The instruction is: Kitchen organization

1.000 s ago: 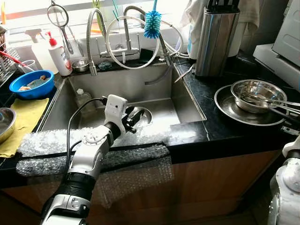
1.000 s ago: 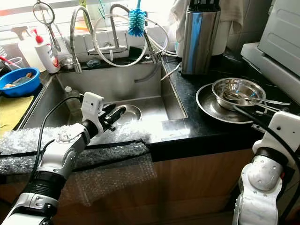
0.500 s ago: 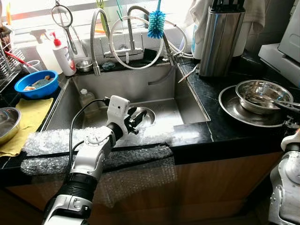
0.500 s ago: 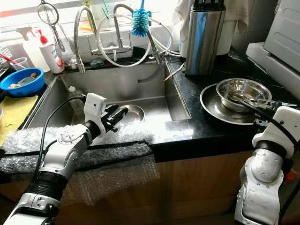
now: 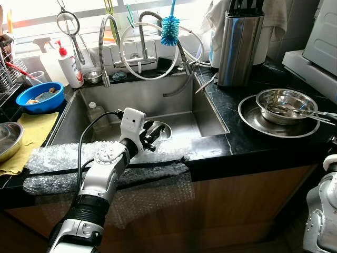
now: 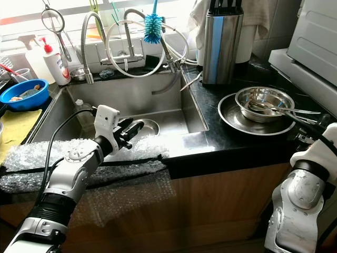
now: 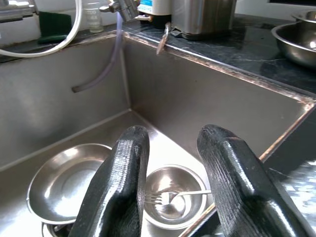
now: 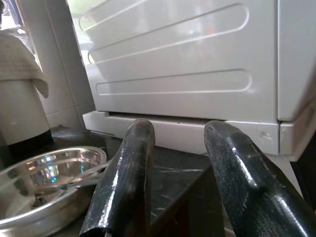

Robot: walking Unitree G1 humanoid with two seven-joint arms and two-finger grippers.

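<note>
Since a second ago the left pincer (image 7: 170,197) has stayed open and empty above the bowl (image 7: 168,202) and fork (image 7: 170,196), so no pickup has begun.

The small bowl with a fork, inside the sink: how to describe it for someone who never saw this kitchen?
Look into the steel sink, near its front wall, just past the left gripper. The small steel bowl sits beside a wider, shallower empty dish; it alone holds a fork.
</note>
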